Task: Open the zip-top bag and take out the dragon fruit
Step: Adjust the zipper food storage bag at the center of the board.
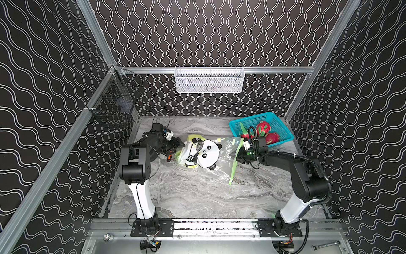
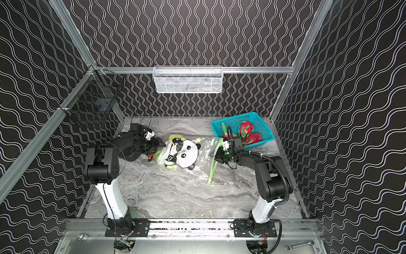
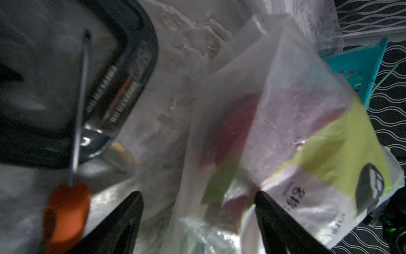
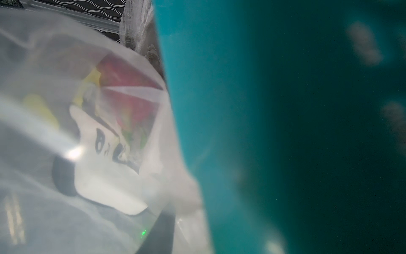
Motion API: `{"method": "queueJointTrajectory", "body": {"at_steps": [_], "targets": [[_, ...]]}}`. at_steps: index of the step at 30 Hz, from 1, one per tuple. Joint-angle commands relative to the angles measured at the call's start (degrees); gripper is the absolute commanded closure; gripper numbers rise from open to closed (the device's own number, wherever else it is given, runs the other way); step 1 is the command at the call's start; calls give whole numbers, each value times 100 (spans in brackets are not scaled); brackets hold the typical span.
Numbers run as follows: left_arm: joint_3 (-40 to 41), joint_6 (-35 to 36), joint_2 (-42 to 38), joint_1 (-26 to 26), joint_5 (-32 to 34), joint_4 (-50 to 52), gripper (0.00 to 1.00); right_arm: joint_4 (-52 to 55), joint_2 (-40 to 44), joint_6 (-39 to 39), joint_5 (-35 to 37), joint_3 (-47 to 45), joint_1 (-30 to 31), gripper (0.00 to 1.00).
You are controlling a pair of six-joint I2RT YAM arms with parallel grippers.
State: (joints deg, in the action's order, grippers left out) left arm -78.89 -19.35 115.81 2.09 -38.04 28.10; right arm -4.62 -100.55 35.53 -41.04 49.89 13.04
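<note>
The clear zip-top bag (image 1: 202,151) (image 2: 182,151) with its panda print lies on its side mid-table, its lime-green zip strip (image 1: 236,167) at the right end. One red dragon fruit (image 3: 237,127) (image 4: 136,96) shows through the plastic inside. More dragon fruit (image 1: 263,128) (image 2: 246,127) lie in the teal basket (image 1: 252,118). My left gripper (image 1: 181,145) (image 3: 197,193) is open at the bag's left end, with bunched plastic between its fingers. My right gripper (image 1: 238,157) (image 2: 217,157) is at the bag's mouth. Plastic covers one of its fingers (image 4: 158,233) and the other is hidden.
An orange-handled tool (image 1: 169,158) (image 3: 66,215) lies by the left gripper. The teal basket stands in the back right corner, close behind the right wrist. A white mesh basket (image 1: 208,79) hangs on the back rail and a black wire one (image 1: 114,105) on the left rail.
</note>
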Motion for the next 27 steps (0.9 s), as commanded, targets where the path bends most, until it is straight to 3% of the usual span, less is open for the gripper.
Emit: {"method": "queueJointTrajectory", "body": {"at_steps": [1,2,3,4,14,21,27], "targets": [[-153,-127,209,1,-361,-495,31,1170,-104,314,438,-181,-12,67],[-218,-110,293,-2,-387,-461,42,1167,-105,310,439,-194,-11,67],[-287,-73,370,2,-434,-398,61,1151,-103,314,430,-210,-12,67],[-325,-45,376,2,-458,-360,98,1134,-112,323,438,-225,-3,67],[-421,-369,-912,-114,-535,-279,100,971,-325,395,586,-217,34,69],[-213,-693,-1642,-793,-373,-375,100,769,-381,390,518,-396,87,70],[-641,-646,-1904,-1140,-141,40,100,520,-358,361,319,-533,146,70]]}}
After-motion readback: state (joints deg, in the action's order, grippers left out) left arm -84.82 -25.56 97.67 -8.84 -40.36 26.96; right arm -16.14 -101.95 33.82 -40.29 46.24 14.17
